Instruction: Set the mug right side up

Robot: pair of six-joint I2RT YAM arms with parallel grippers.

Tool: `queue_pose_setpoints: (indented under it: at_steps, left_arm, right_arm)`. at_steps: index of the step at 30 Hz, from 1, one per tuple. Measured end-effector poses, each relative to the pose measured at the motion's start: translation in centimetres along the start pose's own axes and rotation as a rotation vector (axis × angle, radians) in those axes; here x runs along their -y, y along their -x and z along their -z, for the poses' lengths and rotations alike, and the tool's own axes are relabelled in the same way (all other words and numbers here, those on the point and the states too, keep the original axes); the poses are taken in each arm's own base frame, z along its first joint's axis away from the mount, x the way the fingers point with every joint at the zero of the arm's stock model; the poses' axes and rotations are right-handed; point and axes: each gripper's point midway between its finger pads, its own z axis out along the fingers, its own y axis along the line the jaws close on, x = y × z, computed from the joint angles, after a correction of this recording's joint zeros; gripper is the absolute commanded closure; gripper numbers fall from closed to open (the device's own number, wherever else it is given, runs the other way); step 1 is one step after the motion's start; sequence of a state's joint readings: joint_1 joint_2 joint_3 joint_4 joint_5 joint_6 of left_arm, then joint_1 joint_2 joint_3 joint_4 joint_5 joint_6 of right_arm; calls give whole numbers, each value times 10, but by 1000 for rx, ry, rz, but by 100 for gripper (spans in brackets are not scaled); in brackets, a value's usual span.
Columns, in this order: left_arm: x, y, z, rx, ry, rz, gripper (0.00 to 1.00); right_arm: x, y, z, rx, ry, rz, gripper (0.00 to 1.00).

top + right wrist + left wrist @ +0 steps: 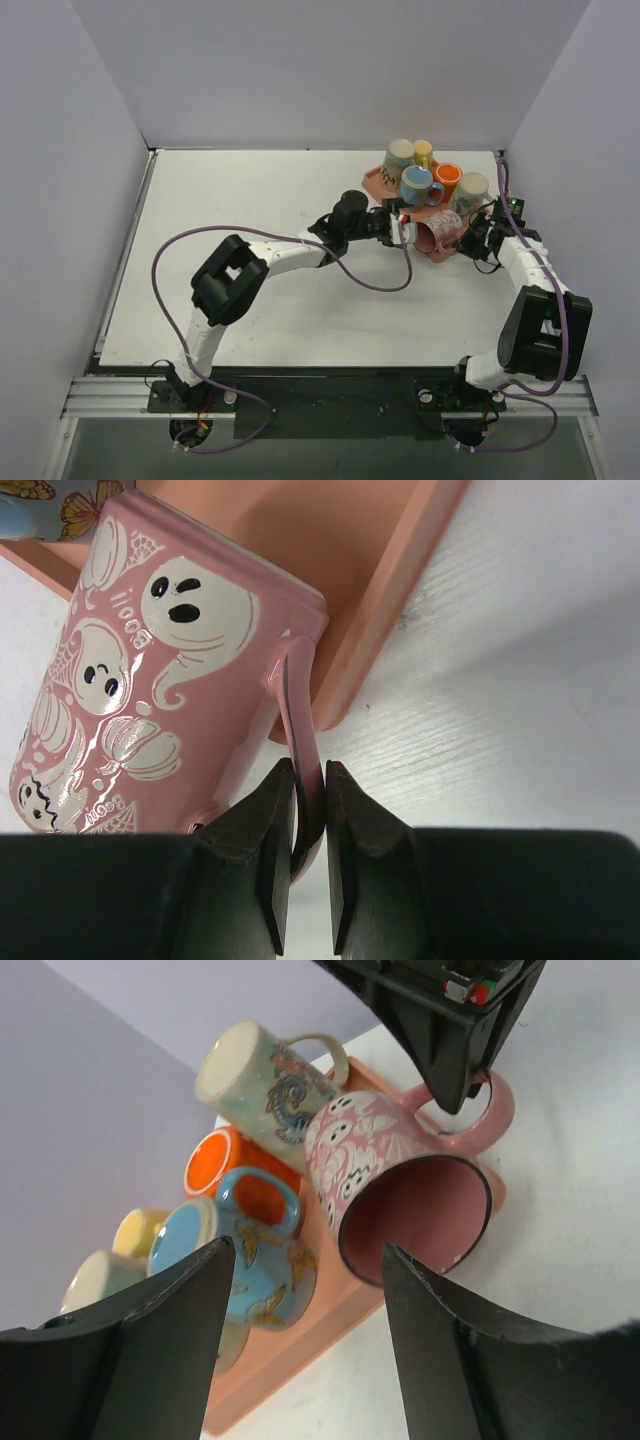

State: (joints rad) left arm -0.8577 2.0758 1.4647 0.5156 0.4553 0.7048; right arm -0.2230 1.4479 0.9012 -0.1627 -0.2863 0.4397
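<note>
A pink mug with white ghosts (438,232) lies on its side at the front corner of a salmon tray (374,180), its mouth facing my left gripper. It also shows in the left wrist view (400,1175) and the right wrist view (150,680). My right gripper (310,815) is shut on the mug's pink handle (300,740), and shows in the top view (478,238). My left gripper (305,1290) is open and empty, just short of the mug's mouth; it also shows in the top view (400,230).
On the tray stand a blue butterfly mug (418,184), an orange mug (447,180), a pale patterned mug (398,155), a yellow cup (423,152) and a cream mug (472,188). White walls enclose the table on three sides.
</note>
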Motion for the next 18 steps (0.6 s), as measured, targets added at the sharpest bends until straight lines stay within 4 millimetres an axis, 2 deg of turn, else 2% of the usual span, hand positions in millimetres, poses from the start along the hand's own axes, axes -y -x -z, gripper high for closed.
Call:
queue_pose_setpoints:
  at_steps: [3,7,14,18]
  left_arm:
    - [7,-6,-29,20,-20,-4,30]
    - [7,-8,-56,44,-19,3,32]
    - [12,-13,-61,43,-45,-12,35]
    - [20,-26,-64,21,-68,-17,37]
  right_arm:
    - [1,-1,0,-5,-3,11,100]
    - [3,-3,1,-13,-7,23,100]
    - [4,-5,1,-18,-10,31,100]
    - [4,-5,1,-19,-10,34,100]
